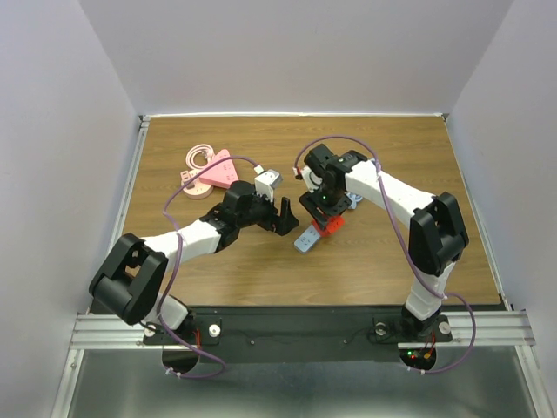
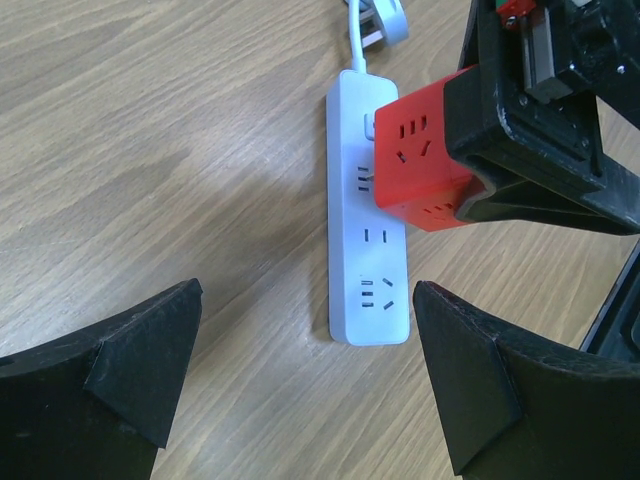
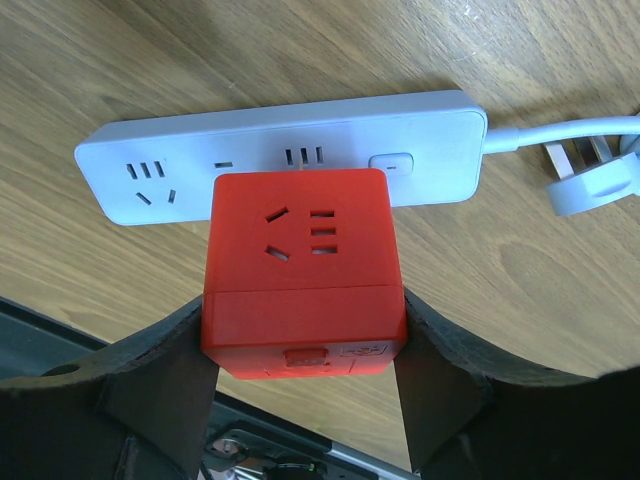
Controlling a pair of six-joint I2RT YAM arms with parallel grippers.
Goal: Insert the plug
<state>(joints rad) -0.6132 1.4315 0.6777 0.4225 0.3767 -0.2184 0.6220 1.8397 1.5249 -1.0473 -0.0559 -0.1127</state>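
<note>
Wood-grain table (image 1: pixel 392 261) takes up the middle of the overhead view. The left arm stretches low from its base toward the centre. Its left gripper (image 1: pixel 285 216) points right, jaws spread and holding nothing. The right arm rises to a bent elbow on the right, then folds back left with the wrist turned down. The right gripper (image 1: pixel 323 216) is clamped on the red plug (image 1: pixel 327 227), which sits over the pale power strip (image 1: pixel 305 241) at mid-table. A pink item (image 1: pixel 209 174) lies well apart at the far left.

From the left wrist, 2 black fingertips (image 2: pixel 140 360) stand wide apart at the bottom corners. The power strip (image 2: pixel 370 270) lies lengthwise between and beyond them. The plug (image 2: pixel 420 165) hangs tilted over the strip's middle sockets, pinched by the other arm's black fingers (image 2: pixel 520 120); I cannot tell whether its pins are in. The strip's white cord (image 2: pixel 352 40) runs off the top.

From the right wrist, the plug (image 3: pixel 300 260) is squeezed between 2 fingers (image 3: pixel 150 380), 1 on each side. Its socket face is toward the camera and its far edge overlaps the strip (image 3: pixel 130 160). A white wall plug (image 3: pixel 590 180) lies at the cord's end on the right.
</note>
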